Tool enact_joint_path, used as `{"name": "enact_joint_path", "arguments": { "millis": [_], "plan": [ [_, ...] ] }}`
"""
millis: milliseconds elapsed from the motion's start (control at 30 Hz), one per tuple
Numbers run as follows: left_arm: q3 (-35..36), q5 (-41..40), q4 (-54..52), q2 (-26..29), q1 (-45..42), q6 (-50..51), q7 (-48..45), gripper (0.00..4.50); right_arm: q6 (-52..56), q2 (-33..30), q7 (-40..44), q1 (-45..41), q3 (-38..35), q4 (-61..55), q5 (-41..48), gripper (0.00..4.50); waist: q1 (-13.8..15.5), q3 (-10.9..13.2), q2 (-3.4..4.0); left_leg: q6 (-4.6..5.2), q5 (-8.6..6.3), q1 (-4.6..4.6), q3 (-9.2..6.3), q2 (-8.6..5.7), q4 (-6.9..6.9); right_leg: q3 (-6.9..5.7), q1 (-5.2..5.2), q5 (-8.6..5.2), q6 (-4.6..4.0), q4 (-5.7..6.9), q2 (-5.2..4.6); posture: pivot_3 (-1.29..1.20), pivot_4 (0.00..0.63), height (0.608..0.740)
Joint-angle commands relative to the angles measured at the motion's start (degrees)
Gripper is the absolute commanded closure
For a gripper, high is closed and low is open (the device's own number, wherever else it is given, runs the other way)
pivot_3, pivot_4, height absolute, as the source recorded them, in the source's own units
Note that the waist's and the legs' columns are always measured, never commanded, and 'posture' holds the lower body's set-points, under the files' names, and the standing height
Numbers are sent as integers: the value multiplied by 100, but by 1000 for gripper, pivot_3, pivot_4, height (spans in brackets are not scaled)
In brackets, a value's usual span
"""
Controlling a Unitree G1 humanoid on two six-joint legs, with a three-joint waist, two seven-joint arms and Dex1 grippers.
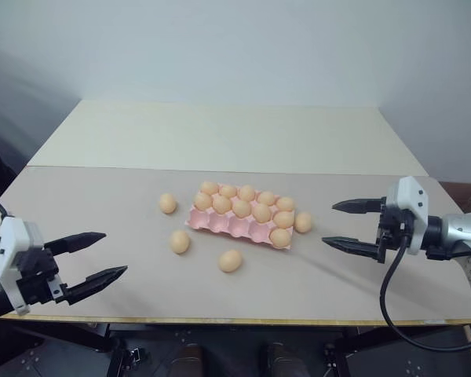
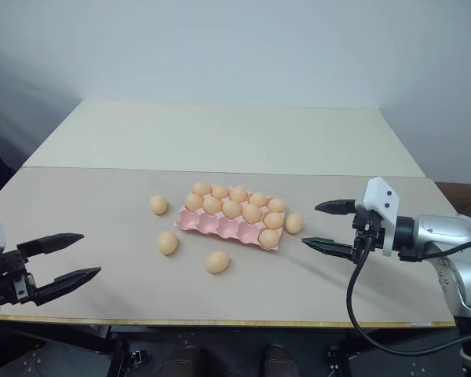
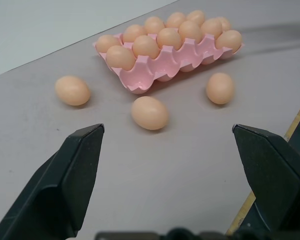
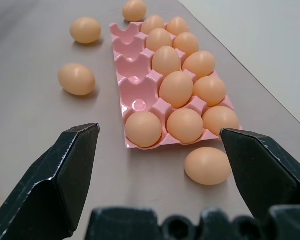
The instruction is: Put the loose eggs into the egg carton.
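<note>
The pink egg carton lies mid-table, its two far rows full of eggs. The near row holds one egg at its right end, and the other near cups are bare. Several loose eggs lie around it: one off its left end, two in front, and one touching or nearly touching its right end. My left gripper hovers open near the front left edge, well away from the eggs. On the right, my right gripper is open and empty, pointing at the nearest loose egg.
The grey table top ends in a yellow-trimmed front edge. A cream table section lies behind the carton, against a plain wall. A black cable hangs from my right wrist over the front right corner.
</note>
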Motion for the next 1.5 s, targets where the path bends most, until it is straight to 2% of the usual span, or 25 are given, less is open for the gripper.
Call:
{"name": "enact_joint_path", "arguments": {
  "millis": [33,400,700,800,933,1100,1200,1367,1500],
  "plan": [
    [29,-103,-45,173,-45,173,82,19,-91,-96,22,-40,-218,-161,58,0,0,0,0,0,0,0,0,0,0,0,0,0,0,0,0,0,150,740],
    [-73,-195,18,280,-347,67,3,19,-182,-100,37,-194,-177,3,-35,0,0,0,0,0,0,0,1,0,0,1,-1,0,0,0,0,0,150,740],
    [-295,-268,138,428,-716,59,-159,19,-227,-528,387,-462,-305,225,-78,0,0,0,0,0,0,-1,3,1,-3,2,-3,0,0,-3,2,0,150,740],
    [-543,-268,245,482,-955,27,-217,19,-416,-525,286,-504,1,392,-450,0,3,0,0,0,0,-1,5,0,-3,2,-2,0,0,-3,1,0,150,740],
    [-1015,-178,363,458,-1328,-64,-229,19,-943,-171,60,-1021,897,1108,-1381,0,-22,0,-1,0,0,4,12,0,-1,6,1,5,7,-2,0,0,150,740],
    [-1267,-148,465,456,-1589,-118,-292,19,-1693,430,-116,-1802,1757,2379,-2339,0,-91,0,0,2,2,4,15,3,-2,14,-7,11,0,4,10,0,150,740],
    [-1335,-119,474,458,-1652,-139,-310,19,-2008,701,-127,-2102,2037,2986,-2655,0,-108,0,0,3,2,-3,14,2,-2,18,-10,15,10,3,15,0,150,740],
    [-1340,-31,620,477,-1774,-255,-306,19,-2468,1180,-628,-2574,2416,4019,-3366,0,-133,0,0,3,1,-5,15,0,-3,25,-9,24,27,-3,17,0,150,740],
    [-1306,-9,705,538,-1820,-290,-396,19,-2623,1459,-630,-2808,2408,4566,-3417,0,-135,1,0,3,2,-2,15,1,-3,25,-8,22,21,4,18,0,150,740]
  ]
}}
